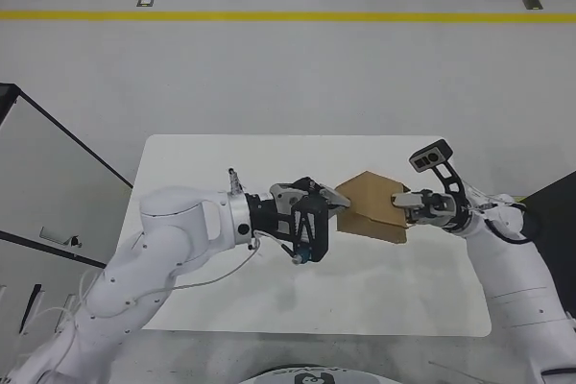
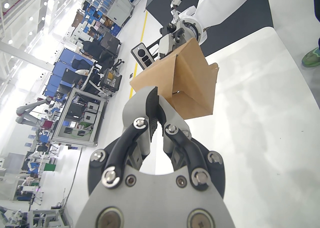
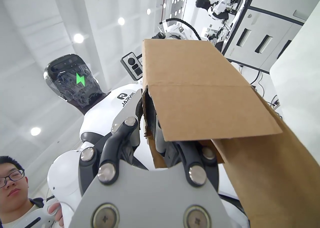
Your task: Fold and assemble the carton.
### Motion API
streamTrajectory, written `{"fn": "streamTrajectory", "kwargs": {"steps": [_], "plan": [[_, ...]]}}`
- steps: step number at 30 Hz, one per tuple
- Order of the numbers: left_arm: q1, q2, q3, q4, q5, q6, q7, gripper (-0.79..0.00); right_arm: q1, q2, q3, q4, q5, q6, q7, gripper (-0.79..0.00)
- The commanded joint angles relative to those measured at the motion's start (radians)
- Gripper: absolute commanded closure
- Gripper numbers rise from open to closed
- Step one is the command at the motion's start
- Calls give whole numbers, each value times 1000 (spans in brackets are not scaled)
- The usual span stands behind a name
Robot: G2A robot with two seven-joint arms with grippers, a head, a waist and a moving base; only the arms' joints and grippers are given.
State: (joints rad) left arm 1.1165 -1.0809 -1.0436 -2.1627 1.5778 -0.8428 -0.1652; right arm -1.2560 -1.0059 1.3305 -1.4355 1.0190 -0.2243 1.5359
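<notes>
A brown cardboard carton (image 1: pixel 372 205), partly opened with loose flaps, is held above the middle of the white table (image 1: pixel 230 173) between both arms. My left gripper (image 1: pixel 338 199) is shut, empty, at the carton's left edge; in the left wrist view its fingers (image 2: pixel 153 104) pinch no flap of the carton (image 2: pixel 190 81). My right gripper (image 1: pixel 403 201) is shut on the carton's right side; in the right wrist view the fingers (image 3: pixel 147 114) clamp a flap of the carton (image 3: pixel 195 94), which hides one finger. Seen from the left wrist, the right gripper (image 2: pixel 172 39) sits behind the carton.
A grey cabinet (image 1: pixel 19 182) stands left of the table. A dark surface (image 1: pixel 566 192) lies to the right. A yellow floor line (image 1: pixel 288 16) runs across the back. The table's front part below the carton is bare.
</notes>
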Motion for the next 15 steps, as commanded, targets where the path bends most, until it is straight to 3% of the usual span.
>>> {"fn": "streamTrajectory", "kwargs": {"steps": [1,15], "plan": [[-3,0,8,6,5,-11,-2,0,2,1,-2,1,-8,-6,0,0],[13,1,-5,24,-14,25,-1,0,7,3,-12,5,-2,-22,0,0]]}}
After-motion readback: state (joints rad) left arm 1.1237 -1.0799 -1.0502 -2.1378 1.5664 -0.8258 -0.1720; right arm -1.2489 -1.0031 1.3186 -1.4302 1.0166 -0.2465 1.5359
